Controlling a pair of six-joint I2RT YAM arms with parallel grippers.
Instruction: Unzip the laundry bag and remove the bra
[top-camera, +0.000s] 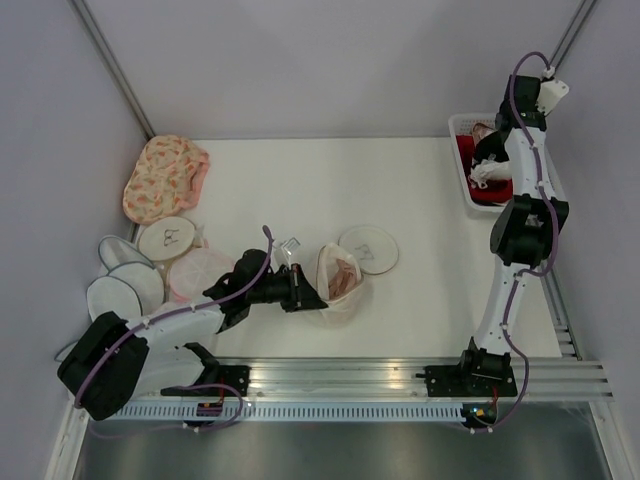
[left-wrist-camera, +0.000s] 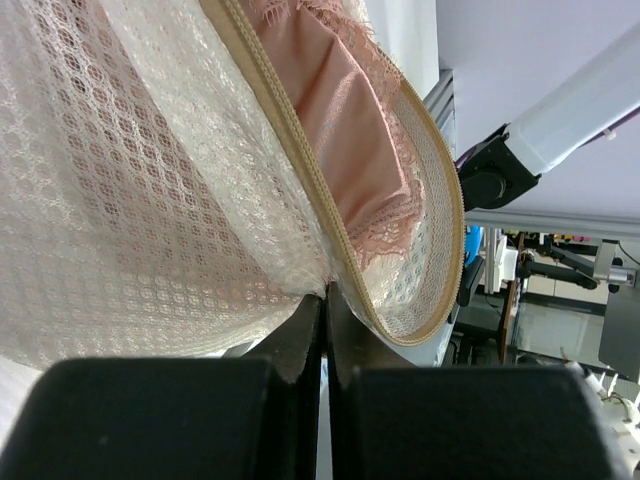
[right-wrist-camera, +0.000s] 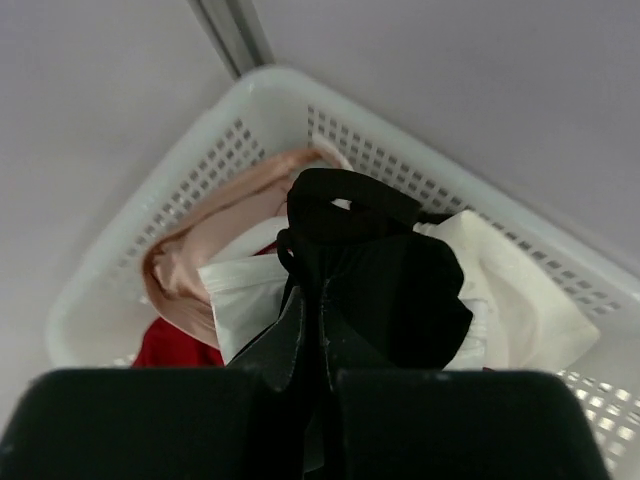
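1. Near the middle of the table (top-camera: 280, 180), the laundry bag (top-camera: 340, 287) stands on its side with its mouth gaping upward, and the pink bra (top-camera: 343, 277) shows inside
2. The left tool (top-camera: 306, 293) is clenched on the bag's left edge; in the left wrist view its fingers (left-wrist-camera: 300, 335) meet on the mesh (left-wrist-camera: 150, 200) right where the beige zip band (left-wrist-camera: 300, 160) curves past
3. In that same view the bra's pink satin and lace (left-wrist-camera: 340, 90) lie within the open rim
4. A round cream panel with a dark icon (top-camera: 368, 248) lies just beside the bag, toward the back right; I cannot tell whether the two are joined
5. At the back right corner, the right tool (top-camera: 490, 160) hangs over the white basket (top-camera: 462, 130), jaws closed, its tips (right-wrist-camera: 295, 320) sunk in a black garment (right-wrist-camera: 380, 270); whether cloth is pinched between them I cannot tell
6. White (right-wrist-camera: 520, 290), peach (right-wrist-camera: 200, 250) and red (right-wrist-camera: 170, 345) cloth fill the basket under it
7. At the left edge lie a peach floral bag (top-camera: 163, 177) and a cluster of round white pouches (top-camera: 135, 275)
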